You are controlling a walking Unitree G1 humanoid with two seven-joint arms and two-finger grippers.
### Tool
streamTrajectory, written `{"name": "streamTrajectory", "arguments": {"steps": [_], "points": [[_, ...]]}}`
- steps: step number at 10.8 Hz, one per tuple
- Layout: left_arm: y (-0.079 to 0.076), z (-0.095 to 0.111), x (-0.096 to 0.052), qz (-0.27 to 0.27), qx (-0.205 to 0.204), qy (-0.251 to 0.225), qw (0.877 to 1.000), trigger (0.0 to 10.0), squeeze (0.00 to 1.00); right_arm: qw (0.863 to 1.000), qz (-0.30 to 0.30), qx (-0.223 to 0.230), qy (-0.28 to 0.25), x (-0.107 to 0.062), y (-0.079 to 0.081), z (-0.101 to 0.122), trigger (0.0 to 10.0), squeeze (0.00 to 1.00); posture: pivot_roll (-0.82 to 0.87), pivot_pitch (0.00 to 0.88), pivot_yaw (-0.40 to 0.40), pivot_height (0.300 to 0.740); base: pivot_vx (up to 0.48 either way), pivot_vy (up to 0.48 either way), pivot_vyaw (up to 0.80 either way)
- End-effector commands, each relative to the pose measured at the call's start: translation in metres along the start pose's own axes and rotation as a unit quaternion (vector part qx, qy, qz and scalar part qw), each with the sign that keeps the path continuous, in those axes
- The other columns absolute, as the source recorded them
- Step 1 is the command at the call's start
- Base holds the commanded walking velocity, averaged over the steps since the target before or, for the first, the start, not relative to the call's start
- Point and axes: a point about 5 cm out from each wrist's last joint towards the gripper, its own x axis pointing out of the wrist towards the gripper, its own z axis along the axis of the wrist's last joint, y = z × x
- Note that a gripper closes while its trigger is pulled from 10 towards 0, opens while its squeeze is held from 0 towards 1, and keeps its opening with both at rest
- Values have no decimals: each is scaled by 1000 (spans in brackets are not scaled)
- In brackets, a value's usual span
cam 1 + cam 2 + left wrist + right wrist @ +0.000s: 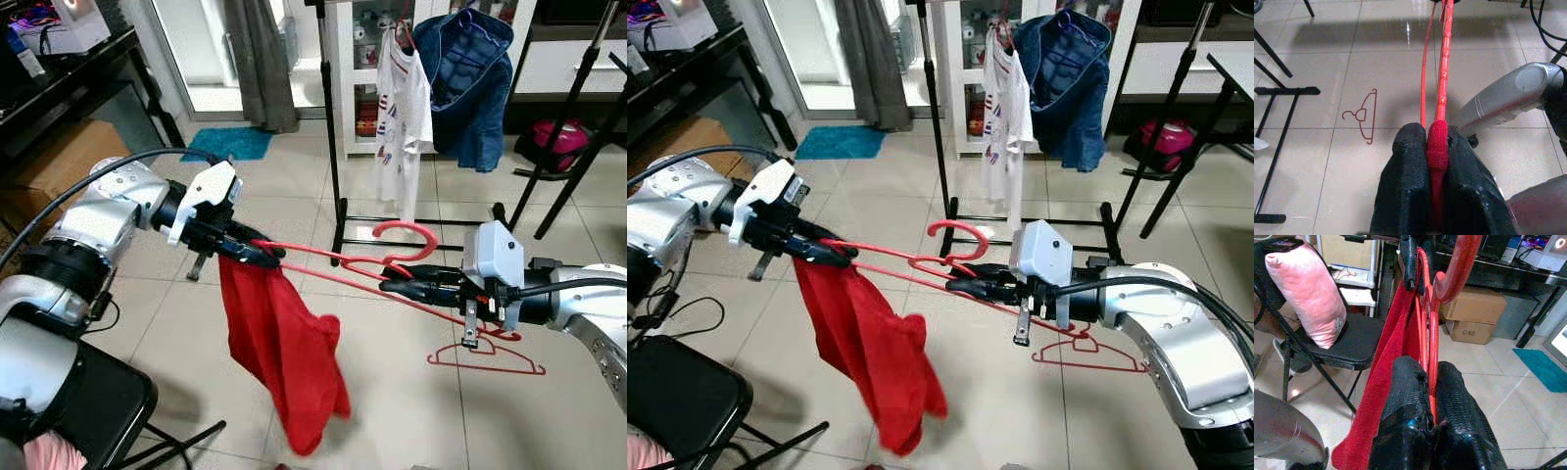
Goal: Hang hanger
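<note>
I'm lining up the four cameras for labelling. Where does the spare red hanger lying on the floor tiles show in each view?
Left eye view: spare hanger flat on the tiles at lower right, under the right gripper.
Right eye view: right of centre, below the same arm.
Left wrist view: small, left of centre.
Right wrist view: not in it.
Shared landmark: the black rack foot near it.

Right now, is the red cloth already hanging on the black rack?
No, the red cloth hangs from the red hanger held between both grippers, apart from the black rack.
</note>
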Motion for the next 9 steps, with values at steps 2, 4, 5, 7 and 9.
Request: {"name": "streamTrajectory", "arguments": {"steps": [2,4,5,7,9], "points": [[-1,0,-6,6,-4,-2,1000,0,0,1000,7,-19,-24,1,0,10,10000,0,-179,0,176,740,0,0,0],[-1,3,-5,5,-4,-10,1000,0,0,999,6,-19,-25,2,0,10,10000,0,-177,0,179,740,0,0,0],[0,3,-6,6,-5,-12,1000,0,0,999,4,-19,-26,3,-1,10,10000,0,-177,0,184,740,0,0,0],[0,4,-6,10,-9,-21,1000,0,0,999,0,-18,-27,3,-1,10,10000,0,-180,0,193,740,0,0,0],[3,2,-10,23,-19,-28,999,0,0,999,-16,18,-35,-1,-4,9,10000,1000,-181,0,204,740,0,0,0]]}}
